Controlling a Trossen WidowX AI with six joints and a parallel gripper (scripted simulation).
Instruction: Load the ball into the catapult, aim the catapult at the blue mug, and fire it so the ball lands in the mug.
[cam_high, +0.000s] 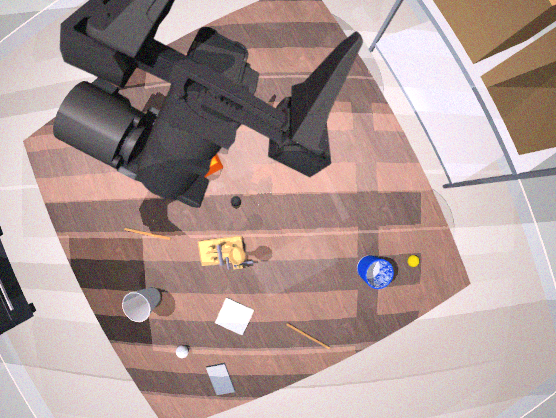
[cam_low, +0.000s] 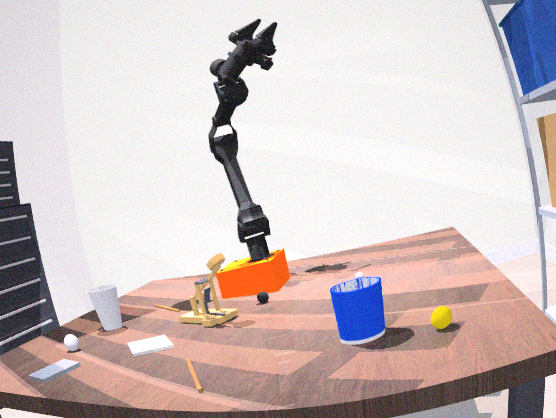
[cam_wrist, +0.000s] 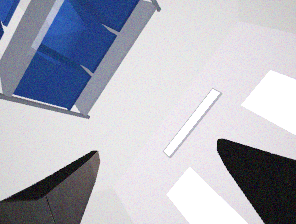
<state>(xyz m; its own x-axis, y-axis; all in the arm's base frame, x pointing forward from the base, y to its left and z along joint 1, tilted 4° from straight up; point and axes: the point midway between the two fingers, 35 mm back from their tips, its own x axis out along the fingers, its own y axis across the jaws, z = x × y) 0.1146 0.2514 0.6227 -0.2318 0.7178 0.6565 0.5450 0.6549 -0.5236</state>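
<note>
My gripper (cam_high: 265, 17) (cam_low: 267, 23) (cam_wrist: 158, 150) is open and empty, raised high above the table and pointing upward. The yellow wooden catapult (cam_high: 204, 256) (cam_low: 227, 315) stands mid-table with its arm upright; its cup (cam_high: 237, 255) (cam_low: 216, 261) shows no ball. The blue mug (cam_high: 365, 273) (cam_low: 359, 316) stands upright to the right. A yellow ball (cam_high: 413, 261) (cam_low: 441, 317) lies just right of the mug, a black ball (cam_high: 236, 201) (cam_low: 262, 298) near the arm's base, and a white ball (cam_high: 182, 351) (cam_low: 71, 342) at the left front. A small white ball (cam_low: 359, 275) shows partly behind the mug.
The orange base block (cam_high: 215, 165) (cam_low: 250, 281) carries the arm. A white cup (cam_high: 141, 305) (cam_low: 107, 308) stands left. A white square (cam_high: 234, 316) (cam_low: 150, 345), a grey slab (cam_high: 220, 379) (cam_low: 55, 370) and two thin sticks (cam_high: 308, 335) (cam_high: 147, 234) lie around the catapult.
</note>
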